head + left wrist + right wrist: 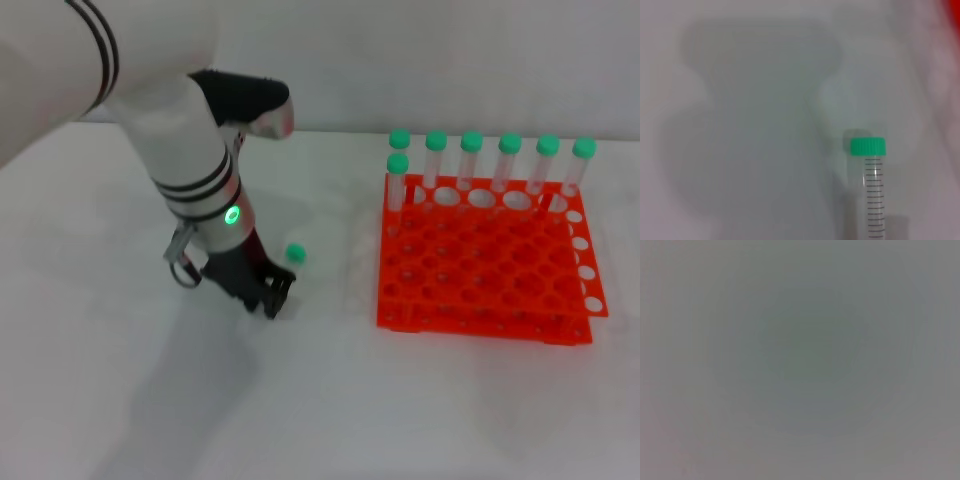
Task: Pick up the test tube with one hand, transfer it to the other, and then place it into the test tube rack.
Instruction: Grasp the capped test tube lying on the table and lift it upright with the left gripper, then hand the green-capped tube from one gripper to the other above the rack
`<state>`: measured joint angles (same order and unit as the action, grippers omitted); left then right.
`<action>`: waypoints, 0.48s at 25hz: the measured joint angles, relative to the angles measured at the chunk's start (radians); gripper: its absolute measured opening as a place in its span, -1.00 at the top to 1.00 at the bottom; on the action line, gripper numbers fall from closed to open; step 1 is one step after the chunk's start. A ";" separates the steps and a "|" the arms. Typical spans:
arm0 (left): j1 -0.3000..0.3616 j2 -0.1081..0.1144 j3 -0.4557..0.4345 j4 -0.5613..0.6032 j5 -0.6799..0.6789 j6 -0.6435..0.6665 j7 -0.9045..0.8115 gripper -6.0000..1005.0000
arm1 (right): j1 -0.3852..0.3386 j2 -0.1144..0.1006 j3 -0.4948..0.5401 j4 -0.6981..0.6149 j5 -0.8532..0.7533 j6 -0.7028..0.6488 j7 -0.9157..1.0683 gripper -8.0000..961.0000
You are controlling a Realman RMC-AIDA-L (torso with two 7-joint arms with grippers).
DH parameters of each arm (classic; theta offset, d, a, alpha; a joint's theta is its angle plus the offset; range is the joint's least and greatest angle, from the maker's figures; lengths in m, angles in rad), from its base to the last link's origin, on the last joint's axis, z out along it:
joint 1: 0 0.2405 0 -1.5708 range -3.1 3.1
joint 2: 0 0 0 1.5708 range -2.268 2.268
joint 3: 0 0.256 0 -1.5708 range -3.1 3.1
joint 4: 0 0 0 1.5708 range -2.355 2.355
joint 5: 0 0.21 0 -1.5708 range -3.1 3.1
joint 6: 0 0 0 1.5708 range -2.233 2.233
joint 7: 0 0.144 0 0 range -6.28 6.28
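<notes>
- While the white worktop (120, 400) fills nearly all of the head view, only one arm shows on it — the thick white left arm (150, 110) with black bands, reaching down from the upper left corner.
- Next in size is the test tube rack (480, 270), bright orange-red with two tiers and a grid of round holes, standing on the right half of the worktop, well apart from the arm.
- Seven green-capped tubes stand upright in the rack: six (510, 165) along its far row, and one more (398, 180) near the far end of the left-hand column, just in front of the far left tube.
- At the arm's end, below a small green ring light (232, 214), the black left tool (276, 296) is lowered to the worktop left of the rack; whether its claws are spread or pressed together cannot be told from these views.
- Smallest is the test tube (294, 254) — it lies on the worktop between the tool's claws, with its green cap showing past the black claws.
- From the left wrist view the same tube (872, 190) shows its green screw cap and a clear body with printed graduation marks, lying flat on the white surface.
- Nothing can be made out in the right wrist view, and the right tool is not visible anywhere.
</notes>
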<state>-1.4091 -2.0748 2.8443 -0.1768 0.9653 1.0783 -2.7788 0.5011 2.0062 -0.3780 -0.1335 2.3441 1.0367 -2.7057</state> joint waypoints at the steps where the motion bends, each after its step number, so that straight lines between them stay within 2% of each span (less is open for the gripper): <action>1: -0.005 0.001 0.000 -0.007 -0.009 -0.006 0.009 0.62 | -0.001 -0.001 -0.001 0.000 0.000 0.001 0.000 -0.76; 7: -0.033 0.006 0.000 -0.118 -0.189 -0.125 0.153 0.62 | -0.003 -0.002 0.000 0.000 0.001 -0.001 0.001 -0.75; 10: -0.016 0.007 0.000 -0.136 -0.323 -0.222 0.244 0.61 | -0.005 -0.001 0.003 0.000 0.002 0.000 0.001 -0.75; 12: 0.012 0.005 0.000 -0.135 -0.426 -0.332 0.311 0.61 | -0.006 0.000 0.005 0.000 0.003 -0.001 0.001 -0.75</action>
<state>-1.3975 -2.0695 2.8440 -0.3119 0.5390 0.7463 -2.4681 0.4950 2.0060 -0.3729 -0.1335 2.3472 1.0357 -2.7046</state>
